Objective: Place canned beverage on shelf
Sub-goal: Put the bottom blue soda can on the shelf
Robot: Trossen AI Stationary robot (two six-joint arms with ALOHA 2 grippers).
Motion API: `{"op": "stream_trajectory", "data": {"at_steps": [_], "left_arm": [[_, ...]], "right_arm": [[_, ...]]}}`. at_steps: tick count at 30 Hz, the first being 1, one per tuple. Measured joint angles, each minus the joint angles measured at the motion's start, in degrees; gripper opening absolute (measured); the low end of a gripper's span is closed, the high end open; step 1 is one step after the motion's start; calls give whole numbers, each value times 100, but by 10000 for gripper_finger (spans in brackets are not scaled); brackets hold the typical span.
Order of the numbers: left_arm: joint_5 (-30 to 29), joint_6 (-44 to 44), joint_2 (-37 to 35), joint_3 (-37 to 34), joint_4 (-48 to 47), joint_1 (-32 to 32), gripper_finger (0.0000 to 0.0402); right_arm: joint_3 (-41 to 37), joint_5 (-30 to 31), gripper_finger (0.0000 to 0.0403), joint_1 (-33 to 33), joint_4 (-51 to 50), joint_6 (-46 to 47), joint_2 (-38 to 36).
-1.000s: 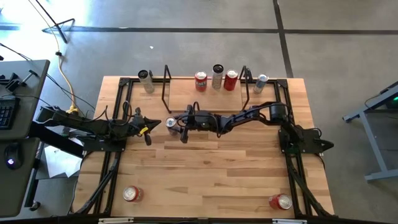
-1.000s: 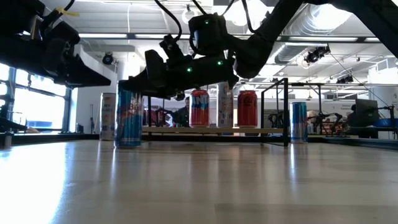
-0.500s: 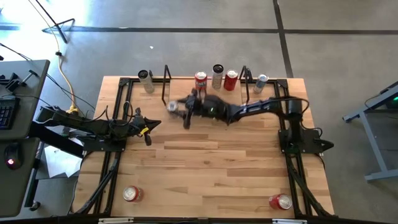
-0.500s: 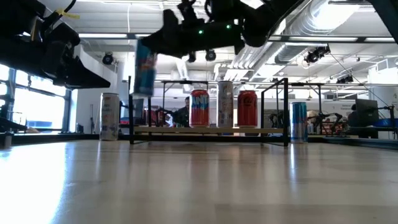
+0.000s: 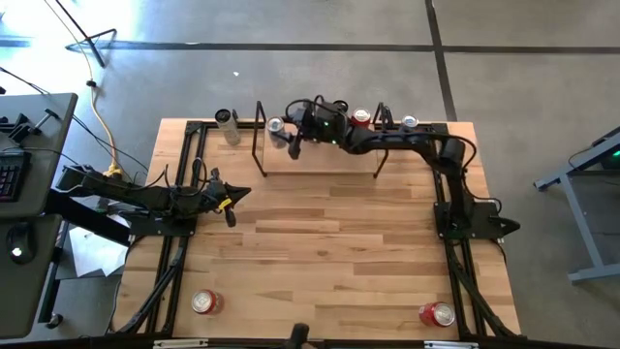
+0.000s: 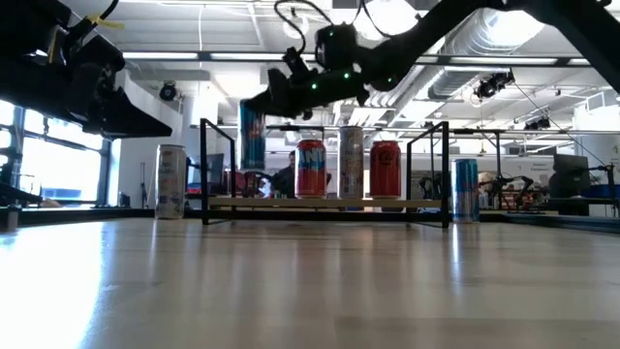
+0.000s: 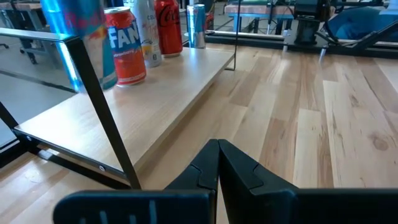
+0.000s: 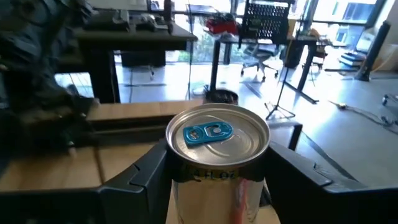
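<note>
Your right claw (image 5: pixel 282 133) clamped on the blue can (image 6: pixel 252 136), held above the shelf (image 5: pixel 320 155) at upper centre, your left claw (image 5: pixel 235 197) closed and empty, mid-left of the desk (image 5: pixel 320 252)

High view: straight down over whole light-wood tabletop (image 5: pixel 320 242). Low view: table height, level across. Wrist views look forward, close. Low light-wood plank shelf with black rod ends (image 6: pixel 325 203) shared by high, low, left wrist.

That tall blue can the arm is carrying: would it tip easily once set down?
Probably. The blue can looks tall and slim, so a nudge could topple it. Held by the right gripper above the shelf, it hangs upright. Its smooth metal sides may slip.
</note>
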Motion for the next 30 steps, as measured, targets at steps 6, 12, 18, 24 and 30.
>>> {"op": "stream_trajectory", "data": {"at_steps": [6, 12, 18, 24, 30], "left_arm": [[33, 2, 0, 0, -11, 0, 0], [35, -4, 0, 0, -9, 2, 0], [35, -5, 0, 0, -7, 0, 0], [92, -11, 0, 0, -4, 0, 0], [109, -11, 0, 0, -4, 0, 0]], "right_arm": [[55, -105, 197, -244, -52, -72, 203], [65, -91, 197, -329, -32, -102, 220], [65, -48, 197, -327, -92, -42, 285], [65, 66, 197, -335, 16, -75, 425], [65, 182, 197, -336, 20, -40, 428]]}}
